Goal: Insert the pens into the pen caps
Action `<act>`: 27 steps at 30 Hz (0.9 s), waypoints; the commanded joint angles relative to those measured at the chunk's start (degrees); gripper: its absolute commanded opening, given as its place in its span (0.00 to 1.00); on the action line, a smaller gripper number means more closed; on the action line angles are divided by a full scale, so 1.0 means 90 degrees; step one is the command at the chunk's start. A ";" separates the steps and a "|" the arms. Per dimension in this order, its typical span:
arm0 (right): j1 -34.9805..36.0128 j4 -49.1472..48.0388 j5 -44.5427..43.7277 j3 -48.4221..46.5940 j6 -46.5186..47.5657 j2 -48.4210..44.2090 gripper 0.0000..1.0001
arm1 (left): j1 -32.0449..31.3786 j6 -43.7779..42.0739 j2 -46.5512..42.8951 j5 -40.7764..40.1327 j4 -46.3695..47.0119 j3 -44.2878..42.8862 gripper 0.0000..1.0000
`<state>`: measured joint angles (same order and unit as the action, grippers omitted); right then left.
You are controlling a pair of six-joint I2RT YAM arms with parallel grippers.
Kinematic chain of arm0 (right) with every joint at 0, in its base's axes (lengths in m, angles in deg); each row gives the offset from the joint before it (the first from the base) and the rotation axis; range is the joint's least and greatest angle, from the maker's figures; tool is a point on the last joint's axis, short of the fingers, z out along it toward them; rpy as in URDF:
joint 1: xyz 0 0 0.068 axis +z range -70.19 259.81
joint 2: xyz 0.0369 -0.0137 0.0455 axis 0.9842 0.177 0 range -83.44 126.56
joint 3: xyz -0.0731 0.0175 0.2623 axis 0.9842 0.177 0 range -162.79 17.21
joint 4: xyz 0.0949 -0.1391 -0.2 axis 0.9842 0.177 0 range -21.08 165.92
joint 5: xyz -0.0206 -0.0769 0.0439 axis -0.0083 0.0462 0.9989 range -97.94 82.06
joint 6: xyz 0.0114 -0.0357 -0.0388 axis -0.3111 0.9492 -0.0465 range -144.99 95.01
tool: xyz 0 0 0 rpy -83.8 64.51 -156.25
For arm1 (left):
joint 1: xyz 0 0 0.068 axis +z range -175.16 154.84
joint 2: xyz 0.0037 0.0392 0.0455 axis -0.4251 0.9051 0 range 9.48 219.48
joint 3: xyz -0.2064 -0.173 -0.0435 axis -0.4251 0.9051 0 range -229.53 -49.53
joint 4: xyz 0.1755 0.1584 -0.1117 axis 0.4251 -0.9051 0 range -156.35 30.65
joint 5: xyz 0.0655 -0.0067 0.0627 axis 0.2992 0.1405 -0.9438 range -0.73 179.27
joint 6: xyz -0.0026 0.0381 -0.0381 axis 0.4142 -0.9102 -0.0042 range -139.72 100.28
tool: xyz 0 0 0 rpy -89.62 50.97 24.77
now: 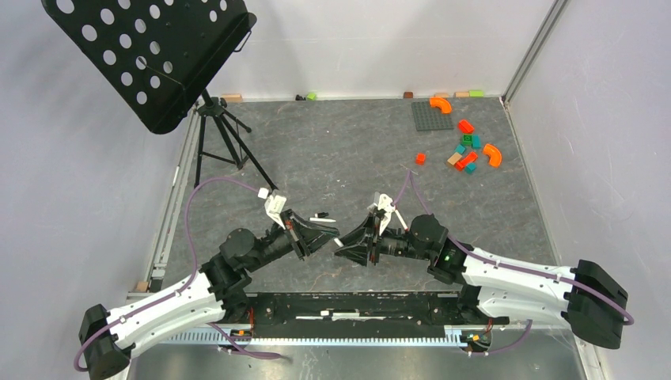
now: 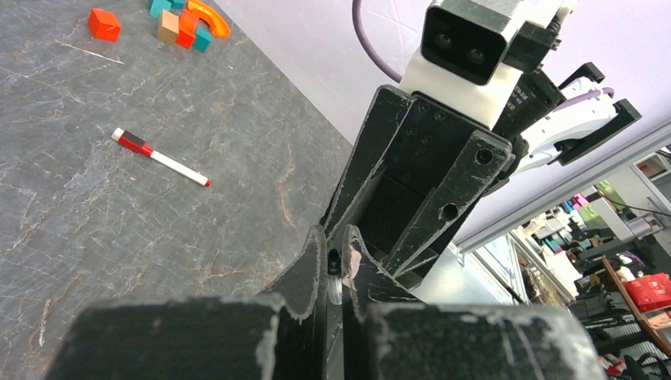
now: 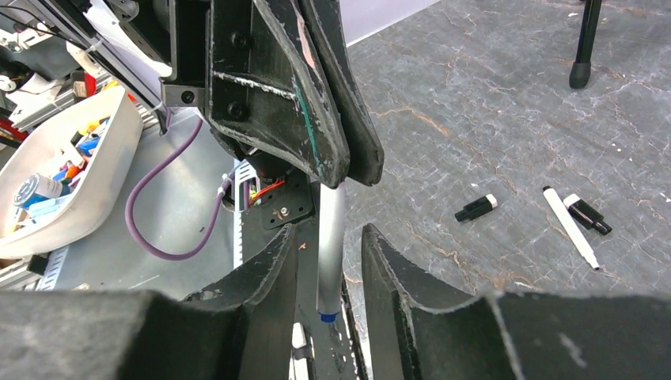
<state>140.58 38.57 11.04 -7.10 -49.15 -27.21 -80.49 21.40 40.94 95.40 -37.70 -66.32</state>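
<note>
Well, the left gripper [image 3: 342,168] clamps a grey-white, blue-tipped pen [image 3: 330,265] whose barrel sits between the right gripper's [image 3: 330,235] parted jaws

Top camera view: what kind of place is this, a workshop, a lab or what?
Probably a robotics lab test cell: two robot arms bolted at the edge of a grey table walled by white panels, toy blocks scattered as props, and a bin of clutter beyond.
</note>
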 commanded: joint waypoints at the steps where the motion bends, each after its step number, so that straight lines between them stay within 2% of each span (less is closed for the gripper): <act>1: 0.0045 -0.0232 -0.0059 -0.0344 0.0067 0.0011 0.38 | -0.0003 0.0021 -0.0034 0.0046 0.0339 0.0034 0.02; 6: 0.0039 -0.0212 -0.0049 -0.0402 0.0093 0.0078 0.31 | -0.0004 0.0018 -0.0014 0.0051 0.0339 0.0030 0.02; 12: 0.0039 -0.0222 -0.0026 -0.0394 0.0088 0.0171 0.10 | -0.0002 0.0011 -0.0014 0.0024 0.0339 0.0030 0.02; 16: 0.0043 -0.0222 -0.0070 -0.0365 0.0091 0.0174 0.00 | 0.0002 0.0030 -0.0018 0.0002 0.0339 0.0030 0.02; 19: 0.0044 -0.0207 -0.0132 -0.0332 0.0096 0.0145 0.00 | 0.0003 0.0030 -0.0029 -0.0007 0.0334 0.0055 0.05; 20: 0.0044 -0.0185 -0.0163 -0.0317 0.0093 0.0129 0.00 | -0.0001 0.0033 -0.0042 0.0007 0.0338 0.0069 0.12; 22: 0.0044 -0.0080 -0.0302 -0.0289 0.0125 0.0071 0.00 | 0.0002 0.0016 -0.0111 0.0013 0.0308 0.0082 0.41; 24: 0.0044 0.0094 -0.0509 -0.0252 0.0158 0.0007 0.00 | 0.0003 -0.0029 -0.0272 -0.0076 0.0066 0.0062 0.63; 27: 0.0042 0.0376 -0.0869 -0.0147 0.0176 -0.0100 0.00 | -0.0003 -0.0122 -0.0631 -0.0371 -0.0550 -0.0024 0.88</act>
<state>140.64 40.27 7.89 -8.17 -48.80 -26.25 -80.47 21.44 38.73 95.07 -38.79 -65.95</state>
